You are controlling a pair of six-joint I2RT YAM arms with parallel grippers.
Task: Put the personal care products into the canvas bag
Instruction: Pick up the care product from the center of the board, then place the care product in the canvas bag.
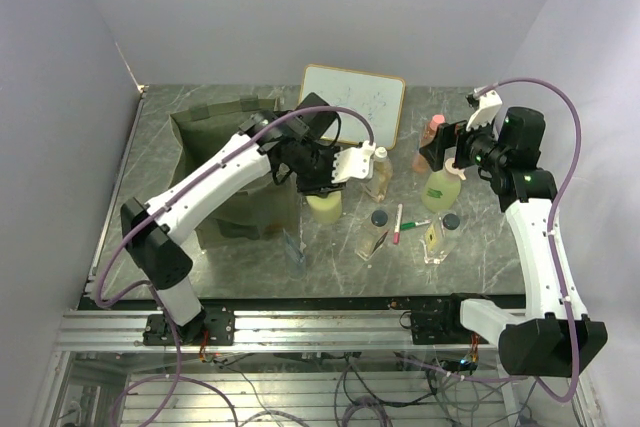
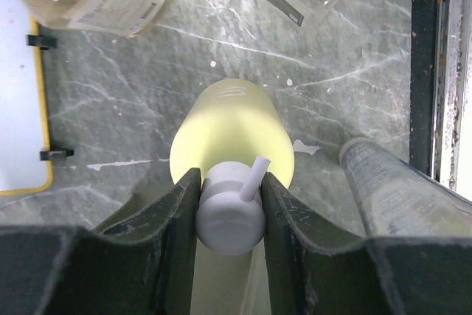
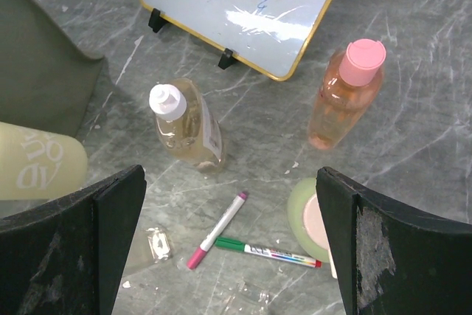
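My left gripper (image 2: 230, 204) is shut on the white cap (image 2: 230, 219) of the yellow-green bottle (image 1: 323, 205), just right of the olive canvas bag (image 1: 215, 142). I cannot tell whether the bottle rests on the table. My right gripper (image 3: 232, 248) is open and empty, hovering over the green bottle with the peach pump (image 3: 304, 215). The orange bottle with the pink cap (image 3: 343, 101) and the clear amber bottle (image 3: 188, 127) stand in front of the whiteboard. Two clear dark-capped bottles (image 1: 375, 232) (image 1: 440, 232) stand nearer the front.
A wood-framed whiteboard (image 1: 352, 102) leans at the back. A pink-capped marker (image 3: 217, 230) and a green marker (image 3: 265, 251) lie crossed between the dark-capped bottles. A clear tube-like item (image 2: 398, 197) lies beside the held bottle. A metal rail (image 1: 300, 327) runs along the front edge.
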